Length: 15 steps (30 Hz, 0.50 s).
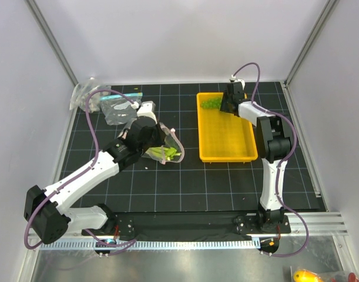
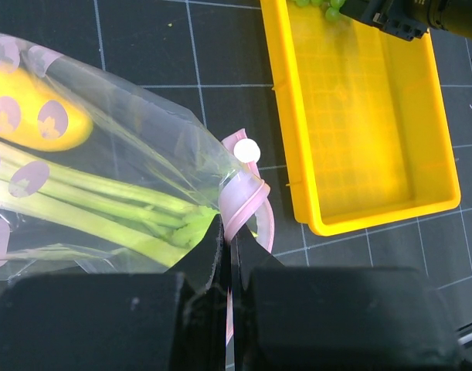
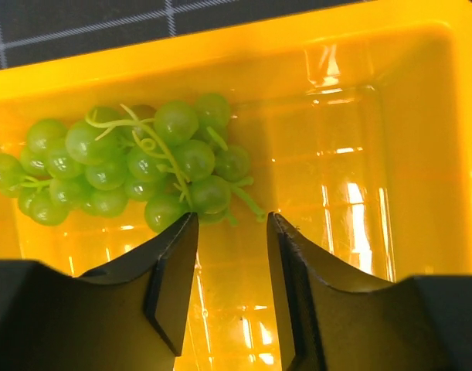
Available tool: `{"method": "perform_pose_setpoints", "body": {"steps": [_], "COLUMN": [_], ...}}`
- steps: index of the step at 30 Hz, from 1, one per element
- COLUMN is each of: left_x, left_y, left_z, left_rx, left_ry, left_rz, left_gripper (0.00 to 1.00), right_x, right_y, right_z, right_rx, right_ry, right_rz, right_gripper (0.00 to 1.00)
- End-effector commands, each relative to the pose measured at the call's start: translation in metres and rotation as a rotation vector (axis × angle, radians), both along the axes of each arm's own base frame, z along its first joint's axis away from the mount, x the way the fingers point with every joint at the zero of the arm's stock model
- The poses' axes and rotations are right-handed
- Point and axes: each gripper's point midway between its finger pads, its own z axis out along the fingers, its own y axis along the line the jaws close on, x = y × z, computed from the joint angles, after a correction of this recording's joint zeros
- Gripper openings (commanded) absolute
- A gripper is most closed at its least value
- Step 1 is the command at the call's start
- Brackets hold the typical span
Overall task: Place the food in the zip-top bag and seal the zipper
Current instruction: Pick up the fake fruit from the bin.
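While over grapes [image 3: 135,166], right gripper [image 3: 232,221] agape

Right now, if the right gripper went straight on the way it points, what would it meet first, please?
Most likely the grapes: the open right gripper points at the bunch's lower edge, just beyond its fingertips. Depth is unclear, so it could touch the floor of the yellow tray first.

Table [image 1: 214,182]: black, white grid lines. On it: yellow tray [image 1: 226,157], right of centre; dotted bag [image 1: 167,154], left of centre; clear bag [image 1: 117,110] and bunched bag [image 1: 82,94], far-left corner.
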Motion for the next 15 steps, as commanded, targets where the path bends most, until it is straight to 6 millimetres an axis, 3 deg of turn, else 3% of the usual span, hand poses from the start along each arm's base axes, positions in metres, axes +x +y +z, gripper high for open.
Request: {"method": "perform_pose_setpoints", "body": {"steps": [1,3,4,5,8,15], "left_x": [0.007,0.008,0.007,0.007,0.008,0.008], "left_y": [-0.009,-0.009,-0.009,-0.009,-0.011,-0.01], "left_z": [0.024,0.023,0.023,0.023,0.022,0.02], "left_rx": [-0.06,-0.058,-0.058,-0.059,-0.058,-0.052], "left_ry": [-0.057,-0.057,-0.055,-0.054,-0.051,-0.049], "left_rz": [-0.008,-0.005,-0.006,-0.007,-0.011,-0.01], "left_gripper": [0.0,0.0,0.0,0.0,0.0,0.0], "right_x": [0.015,0.015,0.017,0.016,0.022,0.032], "right_y": [0.012,0.013,0.015,0.016,0.015,0.018], "right_z": [0.054,0.06,0.067,0.071,0.079,0.094], "right_rx": [0.034,0.048,0.056,0.062,0.048,0.031], "right_ry": [-0.158,-0.213,-0.245,-0.254,-0.267,-0.305], "right_rz": [0.054,0.07,0.076,0.082,0.082,0.111], "right_gripper": [0.47,0.5,0.62,0.67,0.72,0.69]}}
